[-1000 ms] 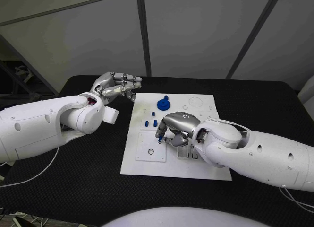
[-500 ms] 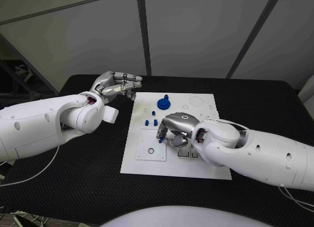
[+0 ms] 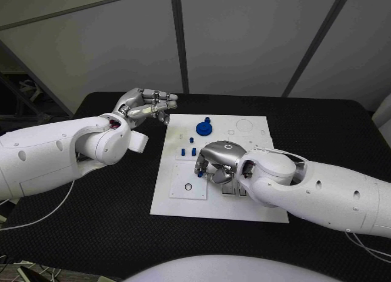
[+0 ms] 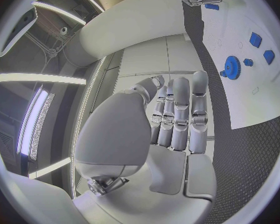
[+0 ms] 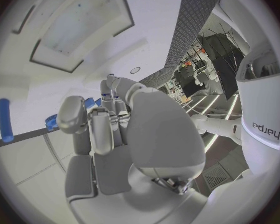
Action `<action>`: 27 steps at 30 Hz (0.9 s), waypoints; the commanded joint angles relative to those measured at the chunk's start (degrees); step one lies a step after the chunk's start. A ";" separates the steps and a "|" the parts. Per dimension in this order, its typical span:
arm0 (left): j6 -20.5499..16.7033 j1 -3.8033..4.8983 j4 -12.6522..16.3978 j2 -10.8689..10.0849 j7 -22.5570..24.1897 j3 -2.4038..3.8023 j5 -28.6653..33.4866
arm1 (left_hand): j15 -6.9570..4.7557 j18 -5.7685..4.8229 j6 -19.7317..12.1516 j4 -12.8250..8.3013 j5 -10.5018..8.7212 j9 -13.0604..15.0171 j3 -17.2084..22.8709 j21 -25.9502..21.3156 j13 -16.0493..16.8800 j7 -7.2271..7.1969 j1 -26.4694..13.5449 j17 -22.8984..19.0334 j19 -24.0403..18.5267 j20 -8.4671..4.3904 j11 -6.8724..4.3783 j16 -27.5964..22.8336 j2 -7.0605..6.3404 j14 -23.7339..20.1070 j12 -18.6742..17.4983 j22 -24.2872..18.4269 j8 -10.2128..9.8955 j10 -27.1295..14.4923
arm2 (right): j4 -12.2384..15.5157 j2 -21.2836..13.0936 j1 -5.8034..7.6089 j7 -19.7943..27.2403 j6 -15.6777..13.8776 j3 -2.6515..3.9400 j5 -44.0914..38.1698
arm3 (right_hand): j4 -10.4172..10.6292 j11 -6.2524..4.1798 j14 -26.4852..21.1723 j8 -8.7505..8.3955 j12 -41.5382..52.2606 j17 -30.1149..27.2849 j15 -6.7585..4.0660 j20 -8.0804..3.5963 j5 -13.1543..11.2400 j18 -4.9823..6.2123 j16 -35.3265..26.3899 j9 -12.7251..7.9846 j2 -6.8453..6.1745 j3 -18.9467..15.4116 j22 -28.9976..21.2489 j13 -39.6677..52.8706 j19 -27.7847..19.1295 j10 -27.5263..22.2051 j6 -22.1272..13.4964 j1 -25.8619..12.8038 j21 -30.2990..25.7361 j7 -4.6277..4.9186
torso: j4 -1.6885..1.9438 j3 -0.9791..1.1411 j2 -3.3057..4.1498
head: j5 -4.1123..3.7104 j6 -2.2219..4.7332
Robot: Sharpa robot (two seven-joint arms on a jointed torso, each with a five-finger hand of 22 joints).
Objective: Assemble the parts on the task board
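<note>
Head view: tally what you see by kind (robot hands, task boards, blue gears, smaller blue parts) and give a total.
Hands: 2, left hand and right hand
Task board: 1
Blue gear: 1
Smaller blue parts: 4
Total: 8

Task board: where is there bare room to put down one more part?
The task board is bare along its near edge, below the ring hole, and at its far right corner. The middle is crowded: the right hand hovers beside small blue parts, with the blue gear behind.

White board flat mid-table; blue gear upright near far edge, small blue pegs just beside.
</note>
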 commanded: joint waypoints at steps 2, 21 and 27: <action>0.82 0.08 0.11 0.01 0.00 0.04 0.16 | 0.15 0.69 -0.24 -0.30 -0.18 -0.07 -0.09 -0.34 0.04 0.34 -0.07 -0.08 -0.34 -0.05 0.15 -0.24 0.44 -0.40 0.19 -0.08 -0.08 -0.37 | -0.07 0.31 -0.03 -0.66 1.65 -0.36 -0.87 | 0.19 0.11 4.02 -0.04 -0.32 2.71 -0.05 0.13 -0.28 -0.95 0.22 0.06 -0.03 -0.40 -0.10 0.08 -0.24 0.02 -0.18 -0.98 0.13 0.31 | -0.02 -0.02 -0.01 | -0.07 -0.04; 1.22 0.10 0.08 -0.07 -0.46 0.05 0.17 | 0.17 0.69 -0.27 -0.30 -0.18 -0.07 -0.09 -0.38 0.04 0.34 -0.10 -0.12 -0.34 -0.04 0.17 -0.26 0.53 -0.42 0.21 -0.12 -0.09 -0.47 | 0.95 -0.77 -0.14 -0.33 -4.14 -0.67 -1.58 | 1.04 2.72 3.13 -0.81 -0.92 -0.13 2.16 2.20 0.80 0.16 -0.97 -1.45 -2.77 -3.00 -5.24 -2.32 -4.18 -12.95 -11.57 -3.85 -3.68 1.35 | -0.02 0.06 -0.06 | 0.05 0.38; 1.47 0.09 -0.10 -0.14 -0.66 0.04 0.17 | 0.23 0.67 -0.31 -0.12 -0.19 -0.06 -0.19 -0.46 0.04 0.38 -0.41 -0.18 -0.34 0.02 0.21 -0.28 0.73 -0.42 0.27 -0.20 -0.08 -0.60 | 3.63 -3.31 -0.32 -0.01 -7.93 -0.61 -2.24 | 1.23 2.65 3.13 -0.65 -0.14 -0.20 2.17 2.28 -0.05 0.15 -0.89 -1.33 -2.81 -3.60 -5.18 -2.19 -4.03 -13.03 -11.64 -4.09 -3.70 1.27 | -0.13 0.08 -0.10 | 0.18 0.40</action>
